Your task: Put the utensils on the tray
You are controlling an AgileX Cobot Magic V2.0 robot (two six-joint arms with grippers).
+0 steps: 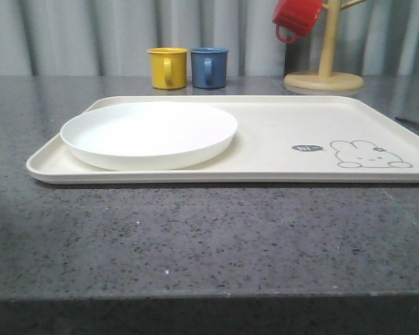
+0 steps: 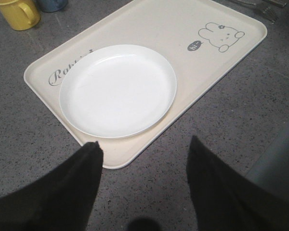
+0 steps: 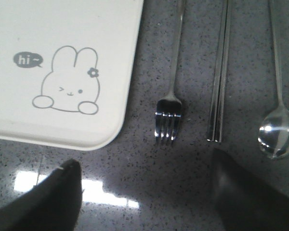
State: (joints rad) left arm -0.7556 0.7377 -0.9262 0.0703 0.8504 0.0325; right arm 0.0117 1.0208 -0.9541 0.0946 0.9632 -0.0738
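Plate (image 1: pixel 149 134) sits on tray (image 1: pixel 279 129). Right gripper (image 3: pixel 144 192), jaws apart, hovers near fork (image 3: pixel 171 96); we advise pinching its handle squarely.

We see the white plate (image 1: pixel 149 134) sitting on the left half of the cream tray (image 1: pixel 279 139), yellow mug (image 1: pixel 167 68) and blue mug (image 1: pixel 209 67) touching behind, red mug (image 1: pixel 297 17) hanging on its wooden stand (image 1: pixel 325 70).

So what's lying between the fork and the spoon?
The pair of chopsticks lies between the fork and the spoon, on the countertop, in the right wrist view.
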